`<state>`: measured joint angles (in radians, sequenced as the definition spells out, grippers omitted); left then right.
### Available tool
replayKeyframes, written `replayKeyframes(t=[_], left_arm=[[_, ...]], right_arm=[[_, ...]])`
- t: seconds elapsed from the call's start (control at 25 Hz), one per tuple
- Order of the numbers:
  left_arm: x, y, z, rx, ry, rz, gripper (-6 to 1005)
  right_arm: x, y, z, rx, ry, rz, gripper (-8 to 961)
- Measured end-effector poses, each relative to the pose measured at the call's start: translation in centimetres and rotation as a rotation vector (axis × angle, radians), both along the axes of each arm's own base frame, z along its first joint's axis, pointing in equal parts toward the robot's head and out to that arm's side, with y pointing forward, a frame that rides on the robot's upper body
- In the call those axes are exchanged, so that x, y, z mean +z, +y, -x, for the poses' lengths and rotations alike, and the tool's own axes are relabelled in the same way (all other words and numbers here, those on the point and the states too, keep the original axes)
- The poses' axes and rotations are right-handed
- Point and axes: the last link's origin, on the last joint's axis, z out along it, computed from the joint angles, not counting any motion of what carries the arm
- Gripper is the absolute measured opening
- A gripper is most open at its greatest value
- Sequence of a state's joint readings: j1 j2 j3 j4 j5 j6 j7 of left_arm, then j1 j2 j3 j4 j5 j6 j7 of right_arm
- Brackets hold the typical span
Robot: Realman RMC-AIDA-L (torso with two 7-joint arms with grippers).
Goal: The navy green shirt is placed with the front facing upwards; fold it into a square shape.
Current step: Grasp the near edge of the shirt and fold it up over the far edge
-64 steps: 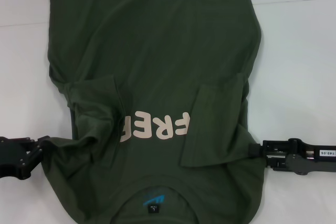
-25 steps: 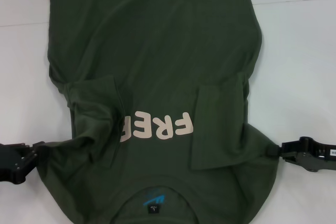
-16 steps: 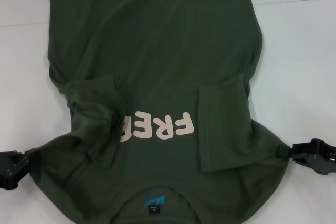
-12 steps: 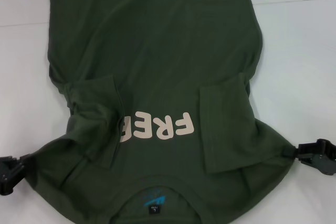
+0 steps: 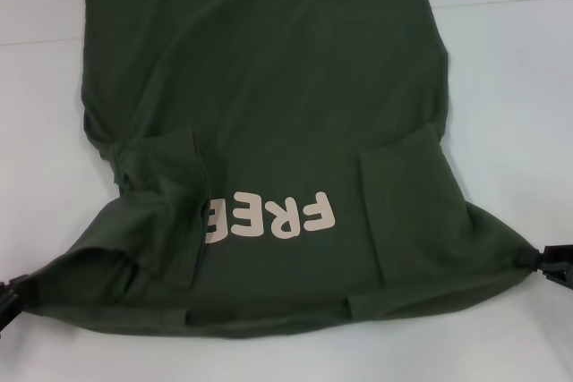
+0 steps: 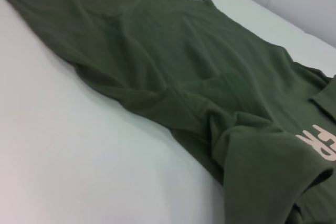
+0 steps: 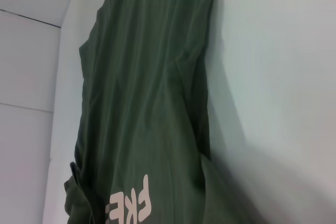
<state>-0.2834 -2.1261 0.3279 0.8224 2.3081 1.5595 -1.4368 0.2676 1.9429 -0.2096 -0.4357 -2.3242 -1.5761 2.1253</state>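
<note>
Surface: a plain white table (image 5: 519, 87) fills the background, with a faint seam running across its far part.
Garment: the large dark olive-green short-sleeved cotton shirt (image 5: 269, 105) lies in the middle of the table, reaching from the near edge to the far edge of the head view.
Lettering: pale pinkish block letters (image 5: 269, 216) face up on the chest, upside down as seen from the robot's head.
Sleeves: both short sleeves are turned inward onto the body, the left one (image 5: 161, 176) rumpled, the right one (image 5: 403, 194) lying flatter.
Near edge: the part nearest the robot is drawn taut between the two grippers and forms a straight ridge; the collar is not visible, so this end appears lifted or rolled over.
Left gripper: the left gripper (image 5: 7, 294) sits at the near left corner of the shirt, mostly out of the head view, and appears clamped on the cloth there.
Right gripper: the right gripper (image 5: 555, 264) sits at the near right corner, pinching the fabric tip.
Wrist views: each shows only green cloth on white table, no fingers.
Progress: early to middle, judging by the layout; sleeves are in, and the near end is being pulled taut.
Remaining: laying the held edge down, then folding again to reach a square.
</note>
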Motion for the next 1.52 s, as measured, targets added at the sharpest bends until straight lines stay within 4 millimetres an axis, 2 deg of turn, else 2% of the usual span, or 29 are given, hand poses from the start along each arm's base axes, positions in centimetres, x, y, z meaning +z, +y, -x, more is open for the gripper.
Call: replayKeyframes(t=[0.88,1.16,1.32,1.44,1.52], left_arm=[[0.2,-0.9,0.2,0.006,-0.016,0.029,41],[0.3,-0.8,-0.1,-0.001,-0.024,0.042,44],[0.4,-0.8,-0.1,0.006,-0.025,0.042,46],[0.5,-0.7,-0.1,0.013,-0.027,0.041,52],[0.5,-0.6,-0.1,0.017,-0.030,0.041,59]], right_arm=[[0.5,-0.3,0.6,0.061,0.015,0.021,29],[1.3,-0.3,1.0,0.107,0.021,0.022,96],[2.4,-0.4,1.4,0.149,0.027,-0.009,134],[3.8,-0.4,2.1,0.199,0.061,-0.075,331],[4.8,-0.4,2.9,0.244,0.095,-0.123,420]])
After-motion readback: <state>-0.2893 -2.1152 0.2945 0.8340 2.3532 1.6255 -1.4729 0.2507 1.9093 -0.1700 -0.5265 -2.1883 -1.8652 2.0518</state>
